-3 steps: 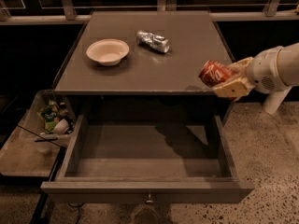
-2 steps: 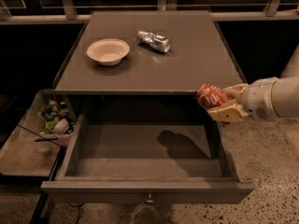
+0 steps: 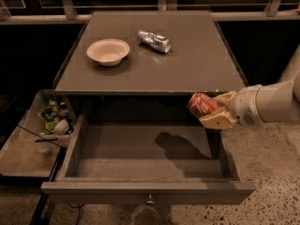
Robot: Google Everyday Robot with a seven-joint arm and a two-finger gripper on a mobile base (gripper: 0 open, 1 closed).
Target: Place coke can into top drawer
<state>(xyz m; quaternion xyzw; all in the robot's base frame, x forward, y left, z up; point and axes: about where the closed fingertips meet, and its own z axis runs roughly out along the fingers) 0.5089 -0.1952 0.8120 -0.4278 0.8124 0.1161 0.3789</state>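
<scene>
The coke can point(image 3: 201, 105), red with white lettering, is held tilted in my gripper point(image 3: 214, 110), which is shut on it. The gripper reaches in from the right on a white arm. It holds the can in the air over the right rear part of the open top drawer point(image 3: 140, 191), just below the tabletop's front edge. The drawer is pulled fully out, its inside is bare, and a small metal knob point(image 3: 150, 200) sits on its front panel. The can's shadow falls on the drawer floor.
On the cabinet top point(image 3: 197, 55) stand a white bowl point(image 3: 108, 51) and a crinkled silver can point(image 3: 153, 41). A low tray point(image 3: 28, 144) with clutter sits on the left of the drawer. Speckled floor lies to the right.
My gripper with the coke can has moved left and down, from beside the tabletop's right edge to over the open drawer's right side.
</scene>
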